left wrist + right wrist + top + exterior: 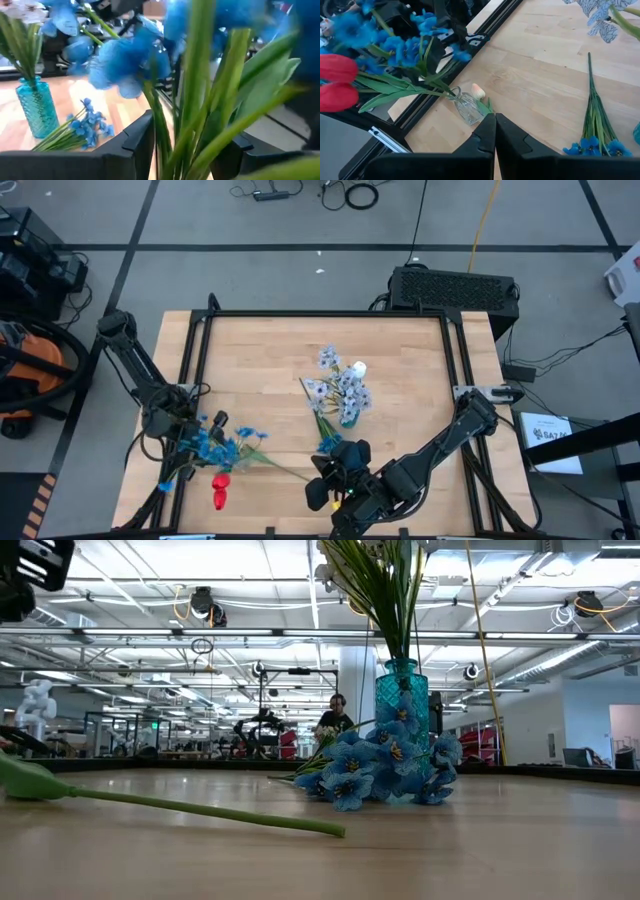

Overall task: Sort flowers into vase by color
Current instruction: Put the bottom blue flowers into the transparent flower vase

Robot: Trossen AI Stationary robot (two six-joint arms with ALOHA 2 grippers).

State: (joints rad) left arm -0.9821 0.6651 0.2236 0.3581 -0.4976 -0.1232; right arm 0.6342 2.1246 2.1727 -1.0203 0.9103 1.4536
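My left gripper (205, 435) (182, 135) is at the table's near left corner, part open around a bunch of bright blue sprays (215, 445) (415, 47). Red tulips (220, 492) (337, 82) lean out beside them toward the near edge. Their green stems run to a small clear glass vase (466, 107) standing upright, with a cream tulip bud (477, 91) by it. My right gripper (322, 478) (495, 120) is shut, well to the right of that glass vase. A teal vase (348, 418) (402, 690) stands mid-table and holds pale grey-blue sprays (340, 385). Another bright blue spray (328, 443) (385, 765) lies on the table at its foot. My left gripper has several green stems (192, 145) of the bright blue sprays between its two fingers, which lie across the stems. The blooms (130, 60) stand out beyond the fingers. My right gripper's shut fingertips (487, 125) are well away from the clear glass vase.
The table's black frame rail (485, 30) runs just behind the flowers at my left gripper. A long green stem (200, 810) lies flat on the wood near the low camera. Bare wood (250, 360) spreads over the far left and right of the table.
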